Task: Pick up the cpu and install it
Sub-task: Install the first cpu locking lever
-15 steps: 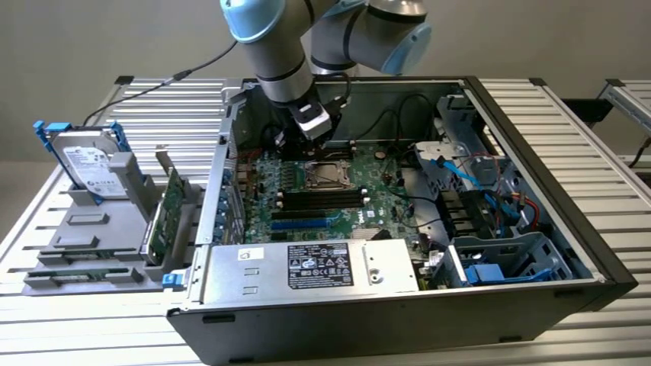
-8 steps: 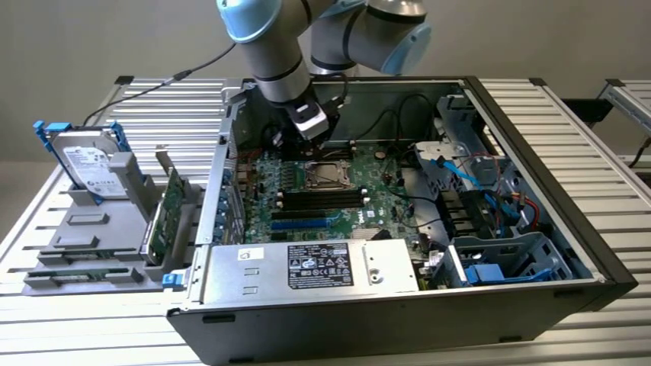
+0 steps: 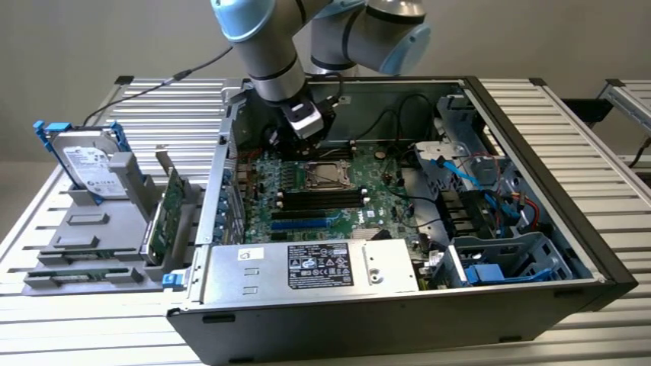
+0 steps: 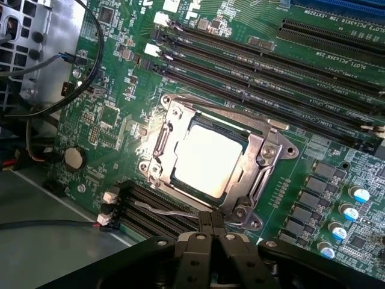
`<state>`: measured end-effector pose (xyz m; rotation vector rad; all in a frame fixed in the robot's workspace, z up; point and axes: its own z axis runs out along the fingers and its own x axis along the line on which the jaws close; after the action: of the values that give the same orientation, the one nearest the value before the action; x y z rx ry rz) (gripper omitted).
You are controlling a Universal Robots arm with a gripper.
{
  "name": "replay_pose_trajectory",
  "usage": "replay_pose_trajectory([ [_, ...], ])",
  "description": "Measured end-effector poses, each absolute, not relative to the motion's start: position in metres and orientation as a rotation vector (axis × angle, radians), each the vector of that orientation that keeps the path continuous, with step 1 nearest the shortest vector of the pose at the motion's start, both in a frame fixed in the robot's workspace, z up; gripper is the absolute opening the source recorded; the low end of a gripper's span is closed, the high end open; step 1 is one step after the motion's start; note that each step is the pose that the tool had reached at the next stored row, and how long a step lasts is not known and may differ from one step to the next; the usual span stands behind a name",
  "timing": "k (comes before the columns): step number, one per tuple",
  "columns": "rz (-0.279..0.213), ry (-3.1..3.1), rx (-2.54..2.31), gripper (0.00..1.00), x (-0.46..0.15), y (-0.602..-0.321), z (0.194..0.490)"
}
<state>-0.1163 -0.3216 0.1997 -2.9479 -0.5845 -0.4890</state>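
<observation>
The black two-fingered gripper [image 4: 212,232] is sitting nearest the wrist camera, its fingers closed together on nothing, hovering just above the green motherboard [image 4: 108,120]. Just beyond its tips the cpu [image 4: 207,161], a small flat square chip with a dull silver metal top, is lying seated in the silver metal socket frame [image 4: 165,129], glaring under the light. The frame's edges are enclosing the chip on all sides, with screws at its corners. Long black memory slots [image 4: 271,66] are running close alongside the far side of the socket, and more black slots [image 4: 150,211] are lying by the gripper, so open room around the socket is tight.

In the exterior view, the grey and light-blue robot arm [image 3: 267,46] is reaching down from twelve o'clock into the open black computer case [image 3: 407,320], the gripper [image 3: 303,141] hanging just above the socket [image 3: 328,174] near the middle of the picture. The case walls are standing close around the arm at nine and twelve o'clock. A silver power supply with a dark label [image 3: 320,267] is lying at six o'clock, blue drive bays [image 3: 508,263] at four o'clock. Outside the case at nine o'clock, a silver hard drive in a blue bracket [image 3: 87,164] and a long green card [image 3: 168,213] are standing upright in a grey holder [image 3: 81,252]. Everything is resting on a ribbed aluminium worktop [image 3: 580,137].
</observation>
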Motion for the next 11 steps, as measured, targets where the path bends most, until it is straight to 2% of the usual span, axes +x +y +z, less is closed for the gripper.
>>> replay_pose_trajectory([
  [6, -0.489, -0.585, -2.949, 0.11, -0.1191, -0.3134, 0.1993],
  [11, -0.472, -0.584, -2.951, 0.11, -0.1252, -0.3199, 0.1994],
])
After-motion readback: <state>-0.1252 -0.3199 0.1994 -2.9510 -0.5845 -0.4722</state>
